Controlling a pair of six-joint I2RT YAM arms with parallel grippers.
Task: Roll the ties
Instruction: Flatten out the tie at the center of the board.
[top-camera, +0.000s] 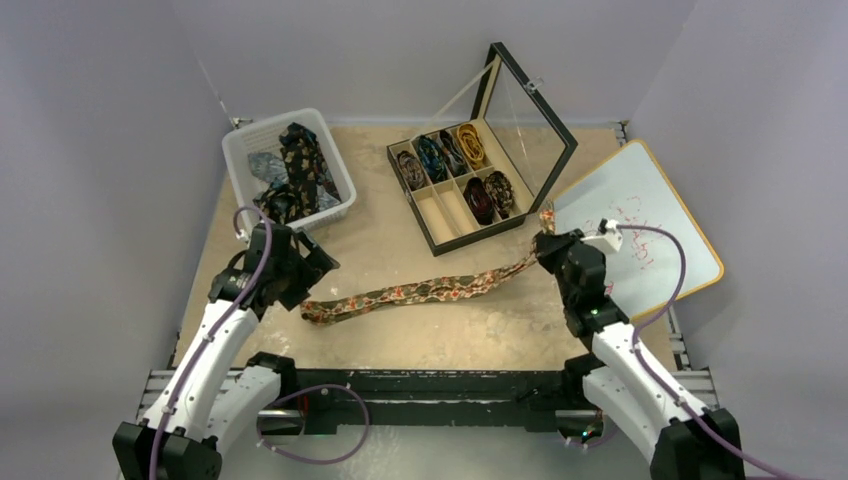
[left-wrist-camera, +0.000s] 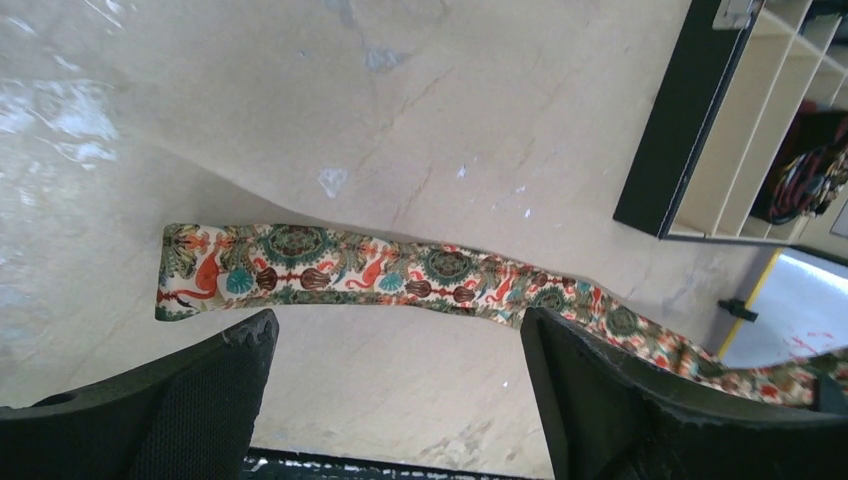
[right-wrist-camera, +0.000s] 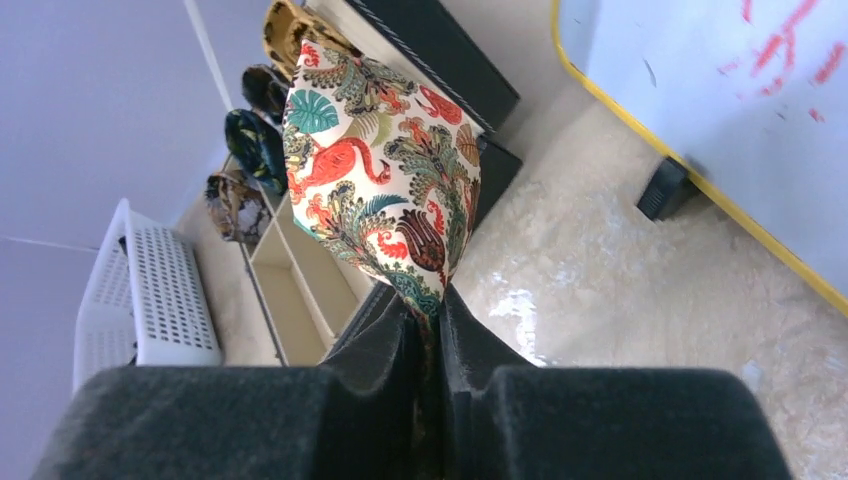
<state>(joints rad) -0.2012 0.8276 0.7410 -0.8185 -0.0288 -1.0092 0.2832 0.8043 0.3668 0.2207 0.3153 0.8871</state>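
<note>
A long tan-orange floral tie (top-camera: 420, 291) lies stretched across the table; in the left wrist view (left-wrist-camera: 400, 272) its folded middle lies flat at the left. My right gripper (top-camera: 549, 243) is shut on its wide end (right-wrist-camera: 385, 170), which sticks up from between the fingers. My left gripper (top-camera: 312, 272) is open and empty, well above the table near the tie's folded middle; the tie runs just past its fingertips (left-wrist-camera: 255, 335). Several rolled ties (top-camera: 455, 160) sit in the black box (top-camera: 447, 244). Loose dark ties (top-camera: 295, 170) lie in the white basket (top-camera: 240, 168).
The box's glass lid (top-camera: 530, 120) stands open at its right side. A whiteboard (top-camera: 640, 225) with red marks lies at the right, close to my right gripper. The basket stands just behind my left gripper. Two box compartments (top-camera: 445, 208) hold nothing.
</note>
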